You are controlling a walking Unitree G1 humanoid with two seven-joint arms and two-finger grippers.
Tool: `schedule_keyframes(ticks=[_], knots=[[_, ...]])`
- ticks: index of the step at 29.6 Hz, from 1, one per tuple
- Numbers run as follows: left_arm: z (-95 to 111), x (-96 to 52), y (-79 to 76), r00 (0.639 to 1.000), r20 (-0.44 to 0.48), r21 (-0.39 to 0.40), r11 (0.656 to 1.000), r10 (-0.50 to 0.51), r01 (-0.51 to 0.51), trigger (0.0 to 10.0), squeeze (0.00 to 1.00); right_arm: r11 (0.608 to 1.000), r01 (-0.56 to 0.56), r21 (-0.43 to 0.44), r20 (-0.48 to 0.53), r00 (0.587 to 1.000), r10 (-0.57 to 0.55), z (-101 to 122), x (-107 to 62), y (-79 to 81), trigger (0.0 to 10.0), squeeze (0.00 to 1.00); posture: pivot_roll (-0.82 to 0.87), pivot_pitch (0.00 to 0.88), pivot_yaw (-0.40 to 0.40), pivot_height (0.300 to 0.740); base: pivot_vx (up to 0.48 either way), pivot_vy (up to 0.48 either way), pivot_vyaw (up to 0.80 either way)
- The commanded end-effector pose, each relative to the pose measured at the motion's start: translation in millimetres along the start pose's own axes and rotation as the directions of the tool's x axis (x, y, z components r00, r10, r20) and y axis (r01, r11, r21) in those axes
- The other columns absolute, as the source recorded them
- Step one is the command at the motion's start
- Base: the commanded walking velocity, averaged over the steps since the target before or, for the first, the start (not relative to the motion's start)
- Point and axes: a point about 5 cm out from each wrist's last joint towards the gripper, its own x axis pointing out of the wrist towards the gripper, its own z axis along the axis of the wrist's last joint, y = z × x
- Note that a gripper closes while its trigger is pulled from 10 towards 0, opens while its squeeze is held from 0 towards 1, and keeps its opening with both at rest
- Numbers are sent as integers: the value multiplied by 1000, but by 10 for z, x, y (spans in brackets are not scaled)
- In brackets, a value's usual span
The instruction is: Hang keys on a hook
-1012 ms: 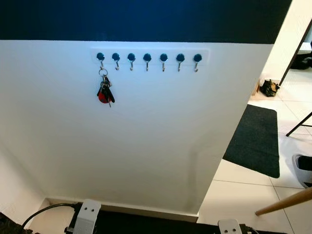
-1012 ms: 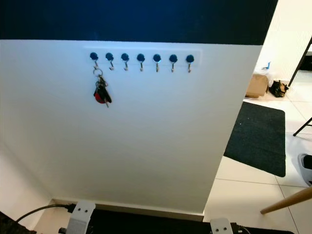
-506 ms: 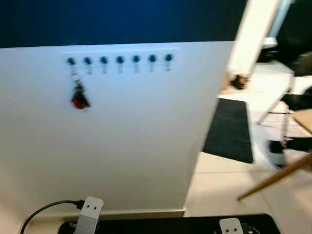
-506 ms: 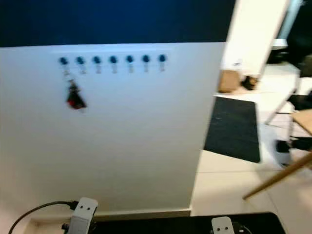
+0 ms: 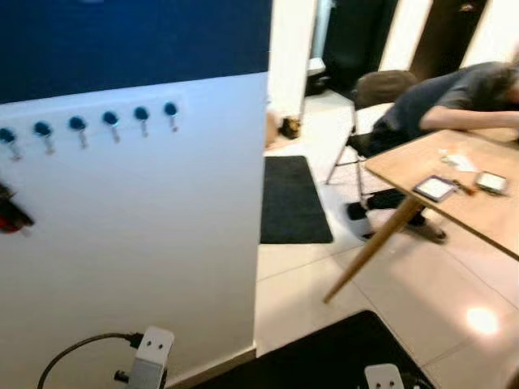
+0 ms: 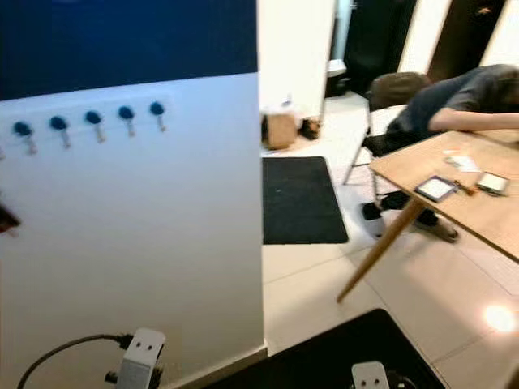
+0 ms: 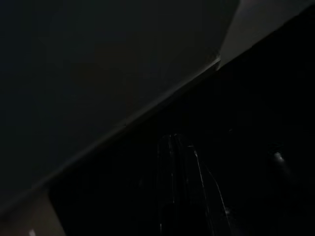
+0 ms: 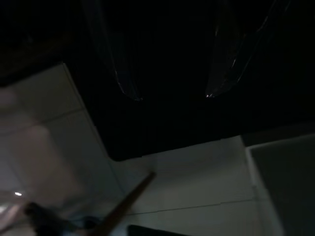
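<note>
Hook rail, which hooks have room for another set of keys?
The hooks from the keys rightward to the wall's corner hang bare along the hook rail, with blank wall beneath. The crowded spot is the left end, where the keys hang at the picture's edge.

Both arms hang low and idle. The left gripper [image 7: 184,196] points down in deep shade, its two black fingers [image 7: 172,187] lying close together, seemingly closed and empty. The right gripper [image 8: 172,83] also points at the floor, its fingers [image 8: 120,73] spread apart with nothing between them.
</note>
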Motion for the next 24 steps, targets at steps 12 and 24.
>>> schedule_keyframes(ticks=[12,24], knots=[[-51,9,-24,1000,-15,4,1000,-1,1,10000,0,1000,-4,0,-22,1000,4,-75,-35,18,10000,0,45,145,61,740,0,0,-800],[-57,12,-26,1000,-16,4,1000,0,0,10000,0,1000,-5,-4,-21,1000,5,-76,-31,19,10000,0,44,143,58,740,0,0,-800]])
